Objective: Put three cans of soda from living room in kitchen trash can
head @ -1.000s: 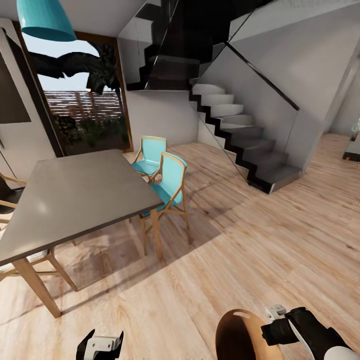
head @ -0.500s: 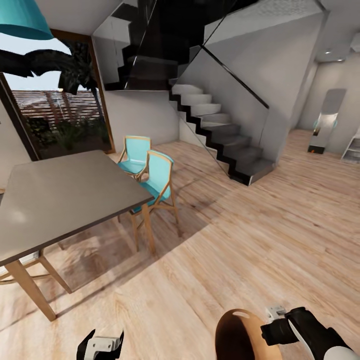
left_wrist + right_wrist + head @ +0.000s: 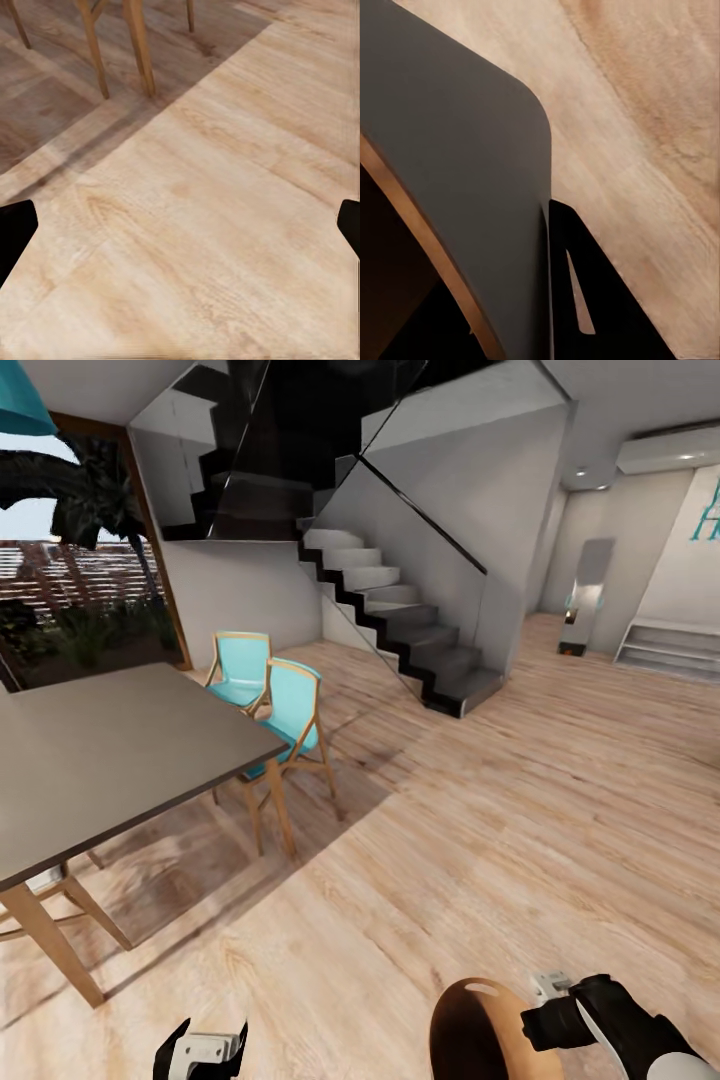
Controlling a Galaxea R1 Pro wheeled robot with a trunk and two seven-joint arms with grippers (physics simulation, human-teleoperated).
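Note:
The soda cans are out of view; this is the room with the grey table and stairs. Low in the head view, my right gripper is shut on the rim of a brown, copper-coloured trash can with a slot handle. The right wrist view looks along the can's dark wall, with one black finger against its outside. My left gripper hangs low, open and holding nothing. Over bare floor, its fingertips sit wide apart in the left wrist view.
A grey dining table with turquoise chairs stands at the left. Dark stairs with a glass rail rise ahead. Light wood floor opens to the right toward a passage with a white low shelf.
The whole head view has swung to the right: table, chairs and stairs sit further left, and the passage with the white shelf has come into sight. Both grippers keep their pose.

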